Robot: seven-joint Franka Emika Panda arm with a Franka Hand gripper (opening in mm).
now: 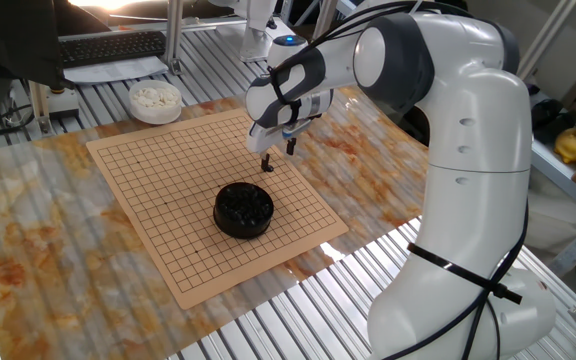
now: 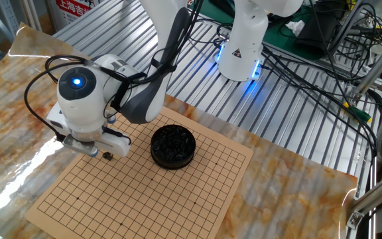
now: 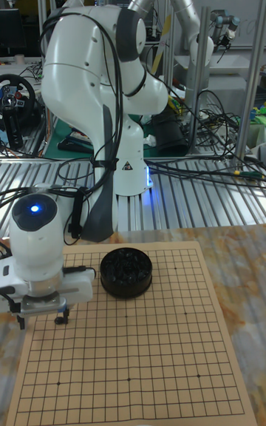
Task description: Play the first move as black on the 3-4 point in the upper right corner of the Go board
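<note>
1 white-stone bowl [image 1: 155, 100], single-view only.

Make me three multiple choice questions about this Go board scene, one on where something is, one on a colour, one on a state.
1. Where is the black bowl?
A. On the board
B. On the metal slats beside the board
C. In the gripper

2. What colour are the stones in the bowl beyond the board's far edge?
A. Black
B. White
C. Red

3. What is the gripper doing?
A. Reaching into the black bowl
B. Parked off the table
C. Hanging low over the board, beside the black bowl

Answers: 1 A, the bowl stands on the grid. 2 B, that bowl is full of pale stones. 3 C, one fingertip is over grid lines, apart from the bowl.
</note>
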